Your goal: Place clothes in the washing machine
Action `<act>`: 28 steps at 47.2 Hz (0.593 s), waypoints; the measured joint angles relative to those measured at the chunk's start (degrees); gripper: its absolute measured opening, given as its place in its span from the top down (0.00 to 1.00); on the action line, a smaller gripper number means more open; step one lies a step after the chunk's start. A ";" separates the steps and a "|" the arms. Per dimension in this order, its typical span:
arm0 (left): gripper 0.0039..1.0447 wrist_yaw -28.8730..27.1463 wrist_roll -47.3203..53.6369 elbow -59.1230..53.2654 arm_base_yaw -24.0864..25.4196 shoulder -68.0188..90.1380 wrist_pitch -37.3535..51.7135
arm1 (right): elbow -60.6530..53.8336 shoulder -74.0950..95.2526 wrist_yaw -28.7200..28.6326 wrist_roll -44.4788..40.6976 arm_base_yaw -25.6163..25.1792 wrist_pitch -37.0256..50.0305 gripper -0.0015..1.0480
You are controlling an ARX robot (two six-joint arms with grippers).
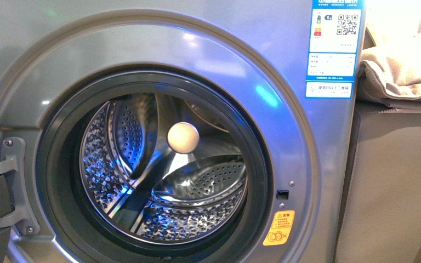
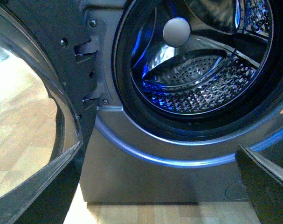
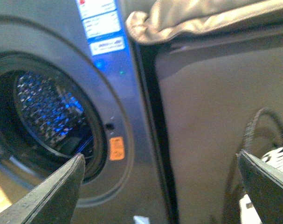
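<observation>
The washing machine [image 1: 307,164], silver-grey, is filling most of the front view, its round porthole standing open inside a dark rubber gasket [image 1: 60,164]. The perforated steel drum [image 1: 197,186] is glinting with blue light, and a pale round ball [image 1: 183,137] is showing near its middle. The door [image 2: 48,56] is hanging open on hinges at the machine's left side. A yellow warning sticker [image 1: 279,227] is sitting beside the porthole, lower right, with a blue-white label [image 1: 333,46] above. Just right of the machine, a beige folded cloth [image 1: 400,71] is lying on a plain grey panel [image 1: 394,186]. The left gripper [image 2: 159,147] is facing the machine low beneath the porthole, jaws spread wide, holding nothing. The right gripper [image 3: 160,155], blurred, is facing the seam between machine and panel, jaws likewise wide apart and empty
</observation>
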 joint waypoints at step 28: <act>0.06 0.00 0.00 0.00 0.00 0.00 0.00 | 19.30 45.11 0.61 -12.22 -20.90 4.79 0.07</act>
